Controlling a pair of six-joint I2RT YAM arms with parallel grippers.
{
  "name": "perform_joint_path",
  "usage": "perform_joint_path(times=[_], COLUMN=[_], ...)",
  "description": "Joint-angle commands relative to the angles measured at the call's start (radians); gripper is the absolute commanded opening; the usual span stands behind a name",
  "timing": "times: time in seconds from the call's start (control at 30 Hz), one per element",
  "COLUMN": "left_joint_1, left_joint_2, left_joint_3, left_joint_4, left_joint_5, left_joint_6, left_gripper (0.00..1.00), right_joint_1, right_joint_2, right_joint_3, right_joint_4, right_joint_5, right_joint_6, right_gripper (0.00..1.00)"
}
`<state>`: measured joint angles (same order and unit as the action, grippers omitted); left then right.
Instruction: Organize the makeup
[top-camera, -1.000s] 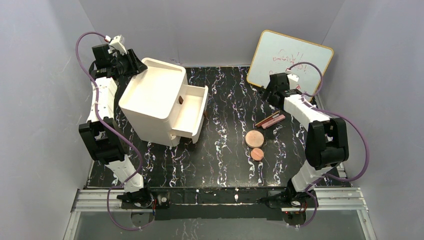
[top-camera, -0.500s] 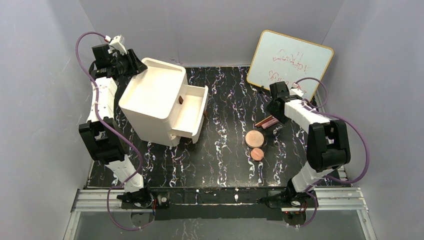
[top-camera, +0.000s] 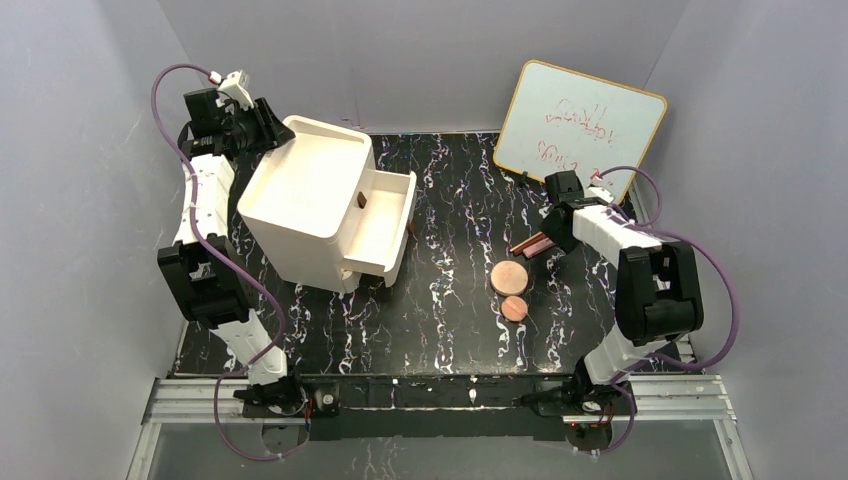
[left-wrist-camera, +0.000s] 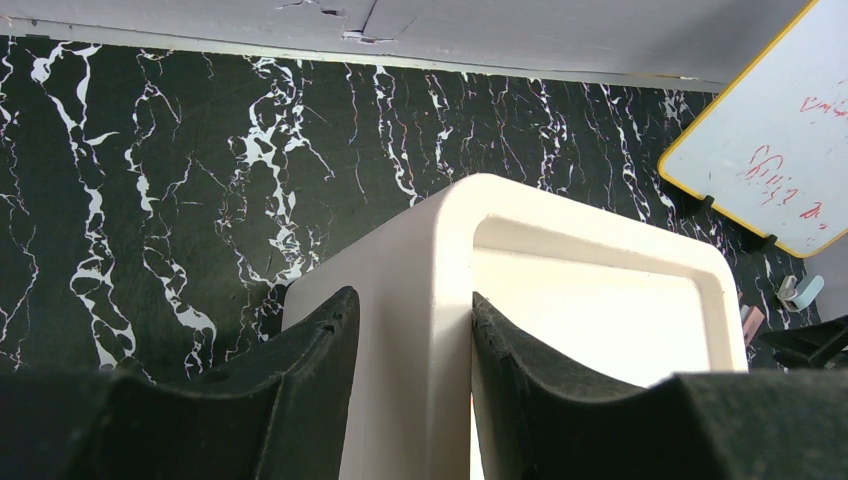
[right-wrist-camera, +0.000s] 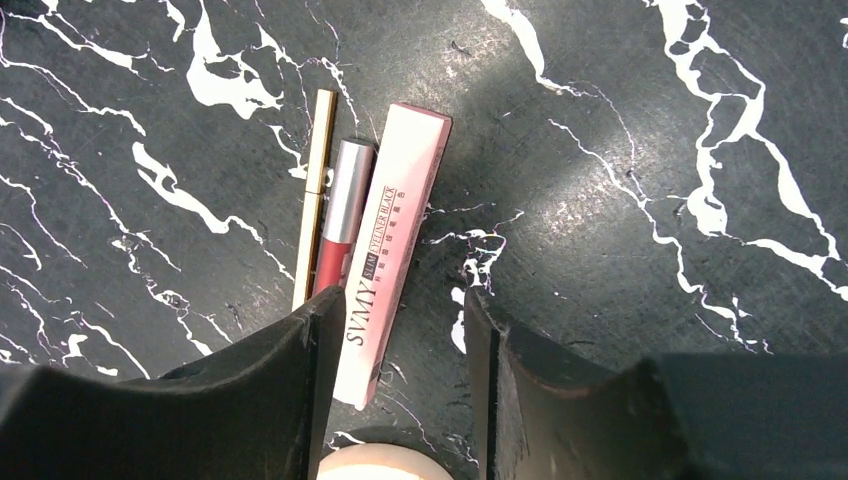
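Three slim makeup sticks lie side by side on the black marble table: a pink eyeliner box (right-wrist-camera: 392, 250), a red tube with a silver cap (right-wrist-camera: 340, 220) and a thin gold pencil (right-wrist-camera: 313, 195); in the top view they show as one cluster (top-camera: 530, 245). My right gripper (right-wrist-camera: 400, 330) (top-camera: 553, 233) is open just above them, with the pink box's near end between its fingers. The larger copper-pink disc (top-camera: 508, 276) and the smaller one (top-camera: 514, 308) lie nearer. My left gripper (left-wrist-camera: 410, 340) (top-camera: 265, 125) is shut on the white cabinet's (top-camera: 310, 195) back corner wall. The square compact is out of view.
The cabinet's lower drawer (top-camera: 385, 225) stands open with a brown knob (top-camera: 361, 200). A whiteboard (top-camera: 580, 120) leans at the back right. A small light-blue cylinder (left-wrist-camera: 800, 292) lies near the whiteboard's foot. Grey walls close in the table on three sides.
My right gripper has moved from by the whiteboard towards the near side and down over the sticks. The left arm and the makeup have not moved.
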<state>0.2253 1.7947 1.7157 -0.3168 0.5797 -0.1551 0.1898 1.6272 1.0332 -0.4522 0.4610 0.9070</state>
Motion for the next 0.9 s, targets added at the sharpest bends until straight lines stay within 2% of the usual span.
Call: perform_joint_path(times=[0.0, 0.13, 0.63, 0.7, 0.8, 0.87], left_joint_1=[-0.007, -0.009, -0.009, -0.009, -0.009, -0.009], left_joint_2=[0.021, 0.023, 0.023, 0.024, 0.024, 0.024], left_joint_3=[-0.001, -0.001, 0.000, -0.001, -0.001, -0.001], left_joint_4=[-0.053, -0.053, -0.053, -0.052, -0.052, -0.053], left_joint_5=[0.017, 0.019, 0.014, 0.013, 0.012, 0.011], left_joint_6=[0.000, 0.000, 0.003, 0.002, 0.003, 0.003], left_gripper=[0.41, 0.41, 0.41, 0.41, 0.41, 0.41], right_joint_1=[-0.006, -0.010, -0.014, -0.013, -0.015, -0.015], right_joint_2=[0.026, 0.058, 0.147, 0.153, 0.158, 0.158], right_joint_3=[-0.019, -0.020, 0.012, 0.014, 0.016, 0.015], right_joint_4=[0.055, 0.077, 0.101, 0.104, 0.106, 0.101], right_joint_5=[0.011, 0.009, 0.001, -0.004, -0.006, -0.005], right_joint_6=[0.018, 0.018, 0.004, -0.001, -0.006, -0.007], right_gripper=[0.54, 0.49, 0.48, 0.41, 0.18, 0.07])
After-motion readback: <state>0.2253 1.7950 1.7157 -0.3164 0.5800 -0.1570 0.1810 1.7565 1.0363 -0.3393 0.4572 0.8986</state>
